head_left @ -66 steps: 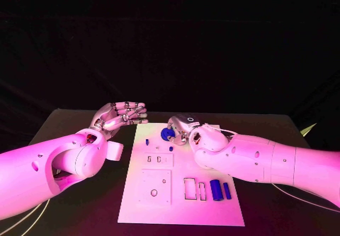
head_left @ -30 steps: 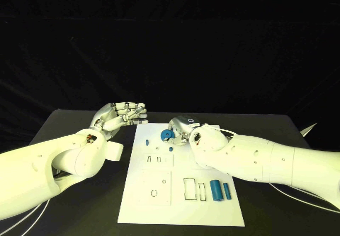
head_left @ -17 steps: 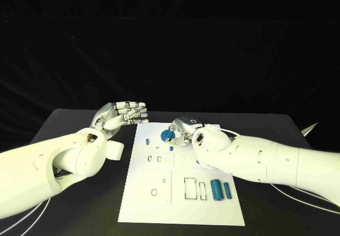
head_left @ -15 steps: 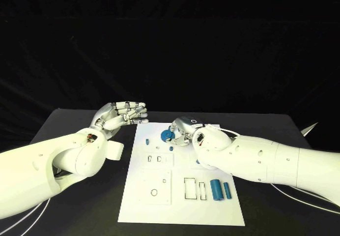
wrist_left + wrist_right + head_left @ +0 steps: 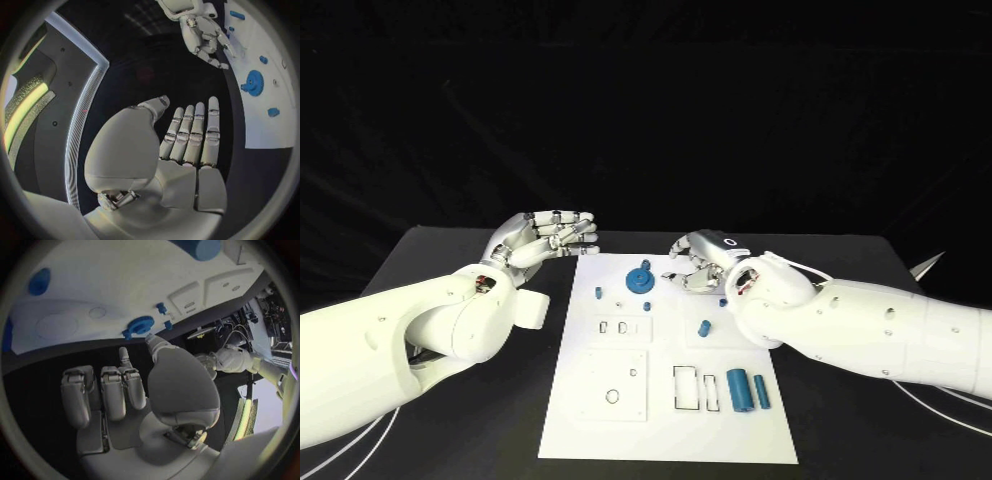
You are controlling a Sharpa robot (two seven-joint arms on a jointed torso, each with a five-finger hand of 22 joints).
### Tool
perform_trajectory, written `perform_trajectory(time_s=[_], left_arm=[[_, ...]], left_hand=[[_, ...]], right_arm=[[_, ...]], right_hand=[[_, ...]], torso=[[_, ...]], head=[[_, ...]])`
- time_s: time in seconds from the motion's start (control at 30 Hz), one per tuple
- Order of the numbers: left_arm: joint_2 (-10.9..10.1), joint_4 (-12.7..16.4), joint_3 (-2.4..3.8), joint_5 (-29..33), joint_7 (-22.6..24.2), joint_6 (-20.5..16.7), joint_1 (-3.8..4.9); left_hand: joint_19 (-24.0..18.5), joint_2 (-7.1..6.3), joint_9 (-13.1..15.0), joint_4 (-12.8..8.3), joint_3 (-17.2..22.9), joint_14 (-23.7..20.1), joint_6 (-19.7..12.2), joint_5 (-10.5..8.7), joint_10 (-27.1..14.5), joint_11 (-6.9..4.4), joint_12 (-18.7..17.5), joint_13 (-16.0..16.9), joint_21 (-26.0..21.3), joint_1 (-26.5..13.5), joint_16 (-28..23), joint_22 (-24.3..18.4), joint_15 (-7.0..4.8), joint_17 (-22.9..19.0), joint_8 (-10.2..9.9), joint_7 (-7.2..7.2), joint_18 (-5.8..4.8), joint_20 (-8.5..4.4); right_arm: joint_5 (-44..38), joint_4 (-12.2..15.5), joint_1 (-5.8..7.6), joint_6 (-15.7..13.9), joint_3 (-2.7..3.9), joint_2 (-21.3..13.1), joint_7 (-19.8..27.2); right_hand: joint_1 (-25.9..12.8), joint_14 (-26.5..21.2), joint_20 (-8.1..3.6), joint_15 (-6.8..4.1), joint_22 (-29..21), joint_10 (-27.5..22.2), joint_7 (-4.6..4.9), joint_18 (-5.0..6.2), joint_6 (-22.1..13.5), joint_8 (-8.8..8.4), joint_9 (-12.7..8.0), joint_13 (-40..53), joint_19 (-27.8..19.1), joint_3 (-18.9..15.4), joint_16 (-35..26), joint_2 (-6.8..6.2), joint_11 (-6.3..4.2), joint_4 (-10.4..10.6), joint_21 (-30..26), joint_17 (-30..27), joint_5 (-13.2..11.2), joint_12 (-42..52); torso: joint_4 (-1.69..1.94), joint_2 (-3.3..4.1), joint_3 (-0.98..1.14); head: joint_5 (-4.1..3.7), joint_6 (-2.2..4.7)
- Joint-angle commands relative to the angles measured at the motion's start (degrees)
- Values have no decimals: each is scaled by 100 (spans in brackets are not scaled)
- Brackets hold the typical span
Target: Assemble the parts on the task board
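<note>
1. Head view: our right robot hand (image 5: 705, 262) has moved back from the blue gear (image 5: 640, 279) it was beside at the far end of the board (image 5: 668, 420) half a second ago. It has drawn off to the right, near the board's far-right corner, fingers loosely curled on nothing. The gear now sits flat on the board, hub up, so we judge that part placed and the next one due. Our left robot hand (image 5: 542, 236) stays raised beside the board's far-left corner, fingers held out nearly straight, empty. Two small pegs (image 5: 599, 293) lie near the gear, another peg (image 5: 705, 326) lies farther right, and two cylinders (image 5: 738, 388) lie at the near right, their long axes running near to far.

2. Left wrist view: our left robot hand (image 5: 181, 145) shows its fingers side by side, nearly straight to the tips, with nothing in them. The gear (image 5: 253, 82) lies flat on the board (image 5: 262, 135), and the right robot hand (image 5: 203, 35) hangs beyond it, apart from it.

3. Right wrist view: our right robot hand (image 5: 125, 390) is curled and empty above the dark desk (image 5: 37, 370). The gear (image 5: 141, 326) rests at the board's (image 5: 112, 285) edge, axis upright.
</note>
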Motion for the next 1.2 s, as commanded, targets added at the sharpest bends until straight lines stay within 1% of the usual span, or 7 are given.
perform_trajectory(time_s=[0.03,0.13,0.4,0.7,0.9,1.1,1.2], left_arm=[[-3,-6,5,-8,37,95,7],[-14,-9,5,-8,37,94,7],[0,-20,4,-8,45,132,4],[11,-27,3,-8,53,150,0],[10,-27,3,-8,56,153,-2],[14,-26,3,-8,56,158,-3],[11,-26,3,-8,55,156,-3]], left_hand=[[23,-18,-4,-31,10,-30,-42,-22,-21,11,-32,-5,24,37,-21,-4,-9,9,-25,138,66,-15],[23,-18,-4,-31,10,-30,-42,-22,-21,11,-32,-5,24,37,-21,-4,-9,9,-25,138,66,-15],[20,-20,-5,-42,15,-35,-46,-22,-26,13,-33,-5,24,36,-31,-6,-6,16,-28,138,65,-13],[20,-20,-5,-42,15,-35,-46,-22,-26,13,-33,-5,24,36,-31,-6,-6,16,-28,138,65,-13],[20,-20,-5,-42,15,-35,-46,-22,-26,13,-33,-5,24,36,-31,-6,-6,16,-28,138,65,-13],[18,-21,-4,-50,18,-34,-43,-23,-22,12,-30,-4,24,36,-36,-7,-6,21,-27,136,65,-13],[18,-21,-4,-50,18,-34,-43,-23,-22,12,-30,-4,24,36,-36,-7,-6,21,-27,136,65,-13]], right_arm=[[1049,200,123,-23,17,-336,860],[1634,292,226,361,22,-708,1273],[2171,141,261,909,14,-1320,2022],[2113,-146,106,1166,-4,-1630,2362],[2051,-338,-6,1107,-9,-1548,2345],[2031,-531,-81,1003,-12,-1418,2254],[2028,-604,-117,970,-14,-1365,2213]], right_hand=[[239,579,-23,-36,1508,606,28,-39,7,-71,-4,1510,600,136,14,6,-17,-125,32,1430,-37,11],[448,563,-24,-45,1508,553,29,-39,5,-109,-5,1453,600,247,-6,-17,-13,-276,32,1359,-225,-58],[933,570,-81,-111,1465,299,-47,-25,52,-172,-6,1201,574,526,2,-254,-85,-715,-11,1396,-35,-381],[983,588,-92,-116,1471,227,-63,-27,16,-228,-15,1133,577,618,24,-382,-102,-832,-6,1473,146,-472],[963,593,-88,-107,1479,230,-52,-30,-14,-250,-20,1136,582,617,31,-397,-98,-831,3,1495,161,-469],[950,596,-80,-92,1508,266,-36,-39,-21,-260,-20,1171,600,637,35,-374,-87,-824,32,1509,178,-424],[939,596,-75,-85,1508,284,-28,-39,-15,-260,-18,1187,600,648,35,-363,-80,-819,32,1509,185,-402]], torso=[[-49,-22,17],[-92,-36,22],[-162,-49,67],[-150,-40,73],[-163,-40,68],[-127,-42,55],[-120,-37,62]], head=[[1,21],[2,35],[-4,24],[-44,-5],[-22,-14],[-40,-39],[-42,-44]])
